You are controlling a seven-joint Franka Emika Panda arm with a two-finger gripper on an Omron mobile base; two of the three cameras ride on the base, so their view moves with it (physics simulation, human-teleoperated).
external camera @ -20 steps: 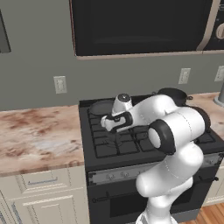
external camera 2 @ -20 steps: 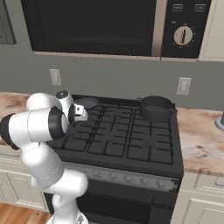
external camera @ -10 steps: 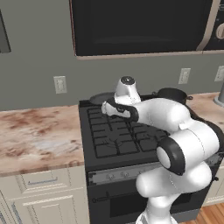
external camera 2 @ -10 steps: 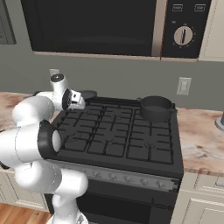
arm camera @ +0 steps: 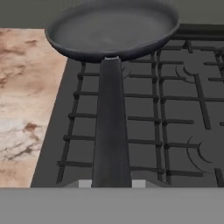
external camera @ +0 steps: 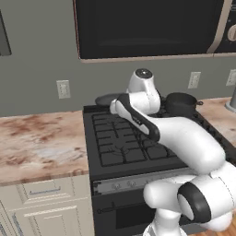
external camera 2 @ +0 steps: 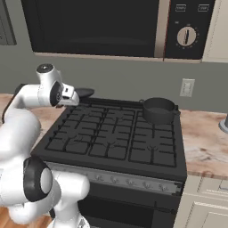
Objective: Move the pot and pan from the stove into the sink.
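Since the earlier frames: arm has mainly risen over the stove's back-left corner; the pan has come up with it. Pot unchanged.

Left base view: pan [external camera: 107,99] shows as a dark disc at about 10 o'clock from the wrist, above the back-left of the stove [external camera: 124,143]. Pot [external camera: 180,104] sits on the back-right grate, at 3 o'clock from the wrist. The pincer itself is hidden behind the wrist here.

Right base view: pincer [external camera 2: 71,97] at the stove's back-left corner, pan [external camera 2: 83,92] jutting toward 2 o'clock from it, clear of the grates. Pot [external camera 2: 158,110] upright at back right, well apart. Marbled counter [external camera 2: 205,142] to the right of the stove.

Hand view: pan [arm camera: 113,28] at 12 o'clock, its long handle [arm camera: 110,131] running straight down to 6 o'clock between the finger tips. Pincer pressed onto the handle's end. Grates below and to 3 o'clock, counter [arm camera: 24,92] at 9 o'clock.

Risks, as judged: the grip is far out on the handle, so the pan's weight could rotate it in the jaws or droop the bowl. A fast swing toward the sink might slip it loose or clip the back wall. The sink is outside these frames.
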